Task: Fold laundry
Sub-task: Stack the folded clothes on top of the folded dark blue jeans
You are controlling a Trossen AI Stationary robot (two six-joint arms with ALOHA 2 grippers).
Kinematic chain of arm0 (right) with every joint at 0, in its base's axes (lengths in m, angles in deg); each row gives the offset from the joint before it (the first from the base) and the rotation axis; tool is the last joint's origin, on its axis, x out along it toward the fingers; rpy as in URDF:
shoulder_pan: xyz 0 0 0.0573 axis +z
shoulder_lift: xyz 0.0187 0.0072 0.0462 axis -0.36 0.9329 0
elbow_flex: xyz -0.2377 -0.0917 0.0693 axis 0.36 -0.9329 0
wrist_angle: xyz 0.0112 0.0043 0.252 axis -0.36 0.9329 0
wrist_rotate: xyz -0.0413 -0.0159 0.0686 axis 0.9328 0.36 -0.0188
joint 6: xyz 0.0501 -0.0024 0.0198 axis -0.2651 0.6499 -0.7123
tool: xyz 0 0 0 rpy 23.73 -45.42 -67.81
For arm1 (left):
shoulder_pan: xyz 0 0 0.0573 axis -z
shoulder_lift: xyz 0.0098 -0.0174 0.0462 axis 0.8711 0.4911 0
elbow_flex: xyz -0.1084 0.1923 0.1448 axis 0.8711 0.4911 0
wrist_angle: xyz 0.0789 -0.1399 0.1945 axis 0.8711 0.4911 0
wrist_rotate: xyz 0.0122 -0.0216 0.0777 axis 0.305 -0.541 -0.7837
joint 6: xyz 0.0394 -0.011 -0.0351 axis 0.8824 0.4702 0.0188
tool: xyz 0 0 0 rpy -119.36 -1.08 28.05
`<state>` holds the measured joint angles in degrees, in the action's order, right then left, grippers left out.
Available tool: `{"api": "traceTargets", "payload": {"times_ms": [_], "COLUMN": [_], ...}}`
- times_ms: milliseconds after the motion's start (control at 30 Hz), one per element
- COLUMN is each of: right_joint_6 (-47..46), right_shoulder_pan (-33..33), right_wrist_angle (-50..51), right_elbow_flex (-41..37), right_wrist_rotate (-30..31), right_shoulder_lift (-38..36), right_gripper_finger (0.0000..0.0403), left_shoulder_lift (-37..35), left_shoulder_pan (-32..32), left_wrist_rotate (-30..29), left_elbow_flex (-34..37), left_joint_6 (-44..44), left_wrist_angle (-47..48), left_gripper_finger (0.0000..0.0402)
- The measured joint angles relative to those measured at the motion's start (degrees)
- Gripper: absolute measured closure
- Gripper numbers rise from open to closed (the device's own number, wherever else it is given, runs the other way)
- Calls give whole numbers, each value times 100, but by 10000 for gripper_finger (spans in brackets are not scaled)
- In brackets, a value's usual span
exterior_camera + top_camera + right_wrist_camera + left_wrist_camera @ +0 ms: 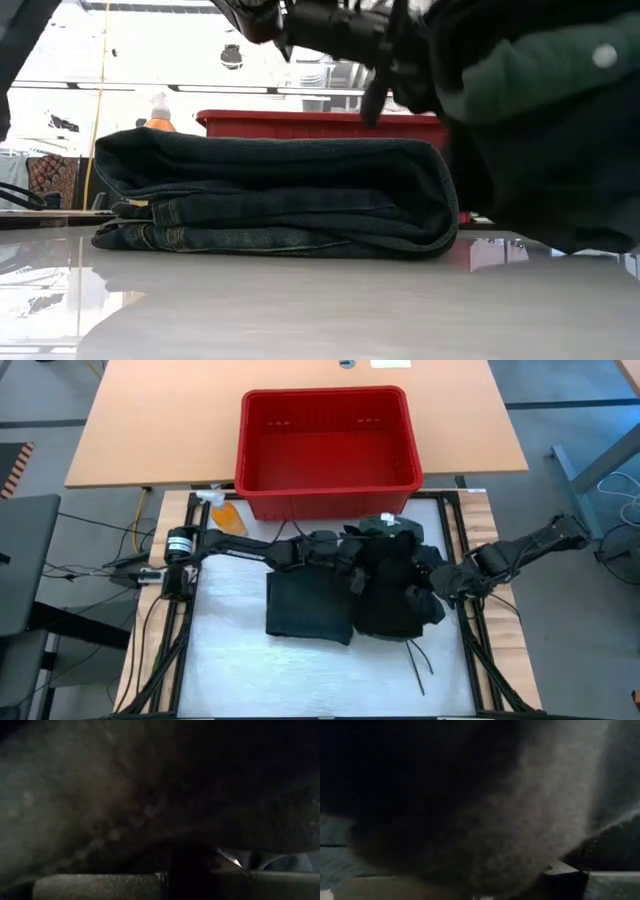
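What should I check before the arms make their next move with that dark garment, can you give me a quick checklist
1. Left gripper at the dark garment's left edge: ok; fingers buried in cloth, grip cannot tell.
2. Right gripper at the garment's right edge: ok; grip cannot tell.
3. Garment lifted clear of the table: cannot tell; the low view shows it hanging in front.
4. Folded jeans lying neat, beside the garment: ok.
5. Drawstrings trailing loose on the table: not ok, may snag.
6. Red basket behind the work area, apart: ok.
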<state>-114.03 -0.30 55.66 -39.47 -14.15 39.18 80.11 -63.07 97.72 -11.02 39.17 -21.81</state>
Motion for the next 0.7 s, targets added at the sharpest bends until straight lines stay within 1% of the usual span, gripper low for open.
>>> {"api": "traceTargets", "payload": {"times_ms": [167, 267, 333, 433, 567, 700], "right_joint_6": [731, 1127, 1330, 1575, 1910, 2096], "right_shoulder_pan": [-203, -372, -539, -792, -1064, -1253], "right_wrist_angle": [213, 357, 371, 372, 226, -153], "right_elbow_flex": [756, 1348, 1769, 2483, 3538, 4623], "right_wrist_rotate": [-11, -33, -202, -618, -1079, -1430], "right_shoulder_lift": [318, 649, 942, 1475, 2321, 3156], "right_gripper_finger": [348, 348, 348, 348, 348, 348], "left_shoulder_lift": [-496, -878, -1217, -1779, -2621, -3481], "left_shoulder_pan": [-21, -38, -39, -32, -6, 67], "left_wrist_rotate": [62, 85, 85, 22, -339, -896], "left_elbow_flex": [0, 0, 0, 0, -20, -35], "left_joint_6": [149, 337, 479, 714, 981, 1027], "left_wrist_angle": [408, 762, 1156, 1951, 3149, 3986], "left_gripper_finger": [342, 342, 341, 341, 341, 341]}}
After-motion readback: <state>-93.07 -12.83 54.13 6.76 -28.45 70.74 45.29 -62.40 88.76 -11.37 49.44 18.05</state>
